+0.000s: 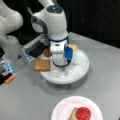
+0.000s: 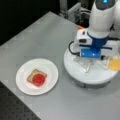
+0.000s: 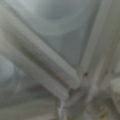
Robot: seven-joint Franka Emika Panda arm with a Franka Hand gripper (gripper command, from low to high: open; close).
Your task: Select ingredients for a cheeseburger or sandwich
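The sandwich is a toast square (image 2: 30, 76) topped by a red tomato disc (image 2: 38, 79), lying on the white plate (image 2: 25, 86); in a front view it shows at the bottom edge (image 1: 82, 113). More ingredients lie on the round white platform (image 1: 62, 78): a toast square (image 1: 42, 65) overhanging its left rim, a brown patty (image 1: 47, 52) and a yellow cheese square (image 1: 74, 47), also cheese (image 2: 115, 64). My gripper (image 1: 65, 68) points straight down at the platform's middle (image 2: 88, 67), touching or just above it. The platform's pale dividers fill the wrist view against the white surface.
A second white robot arm (image 1: 10, 22) stands at a front view's left, with a dark box (image 1: 37, 49) and an orange piece (image 1: 10, 79) near it. The grey table (image 2: 45, 35) ends at a dark perforated mat (image 2: 15, 110).
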